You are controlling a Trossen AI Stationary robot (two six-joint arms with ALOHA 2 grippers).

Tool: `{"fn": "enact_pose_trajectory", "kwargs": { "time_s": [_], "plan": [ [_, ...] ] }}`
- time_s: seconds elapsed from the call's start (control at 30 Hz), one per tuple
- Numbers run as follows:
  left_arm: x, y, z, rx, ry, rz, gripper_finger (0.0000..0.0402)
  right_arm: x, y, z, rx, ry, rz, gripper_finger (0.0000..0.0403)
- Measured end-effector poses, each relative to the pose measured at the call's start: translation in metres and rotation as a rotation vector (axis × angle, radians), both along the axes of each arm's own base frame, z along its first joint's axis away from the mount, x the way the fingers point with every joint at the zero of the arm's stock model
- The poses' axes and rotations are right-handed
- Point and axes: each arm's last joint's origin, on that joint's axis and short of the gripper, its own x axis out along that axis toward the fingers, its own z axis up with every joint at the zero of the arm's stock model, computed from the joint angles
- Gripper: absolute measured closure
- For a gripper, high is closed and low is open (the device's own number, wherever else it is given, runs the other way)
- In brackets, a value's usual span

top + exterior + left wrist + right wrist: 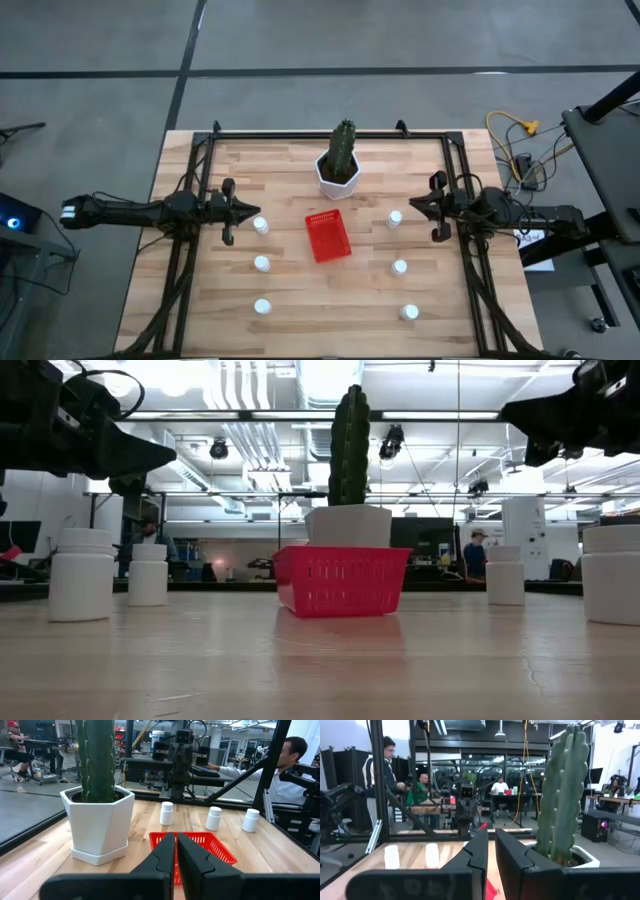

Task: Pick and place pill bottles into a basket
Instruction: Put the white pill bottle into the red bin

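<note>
At the surface's centre sits the red basket (328, 236), empty; six pill bottles (260, 226) flank it. Left end effector (234, 210) and right end effector (432, 208) hover clenched. No pick begun; the next move needs opening over a bottle.

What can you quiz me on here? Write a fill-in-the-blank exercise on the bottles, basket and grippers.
1. The red basket holds ___ pill bottles.
2. ___ bottles stand on each side of the basket.
3. The cactus pot stands just ___ the basket.
4. The left gripper and right gripper are both ___.

Missing: no; three; behind; shut
</note>
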Motion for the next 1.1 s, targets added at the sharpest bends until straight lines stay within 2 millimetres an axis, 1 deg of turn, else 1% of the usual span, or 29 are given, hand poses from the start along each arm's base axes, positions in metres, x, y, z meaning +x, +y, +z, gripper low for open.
{"fn": "enact_pose_trajectory", "kwargs": {
  "time_s": [0.43,0.73,0.97,1.1],
  "plan": [
    [0.000,0.000,0.000,0.000,0.000,0.000,0.0401,-0.002,0.000,0.009,-0.025,-0.090,-0.006,0.0376],
    [0.000,0.000,0.000,0.000,0.000,0.000,0.0401,-0.006,0.000,0.017,-0.039,-0.185,-0.012,0.0376],
    [0.000,0.000,0.000,0.000,0.000,0.000,0.0401,-0.009,-0.002,0.024,-0.058,-0.252,-0.103,0.0376],
    [0.000,0.000,0.000,0.000,0.000,-0.001,0.0401,-0.013,-0.002,0.037,-0.077,-0.288,-0.117,0.0376]
  ]
}}
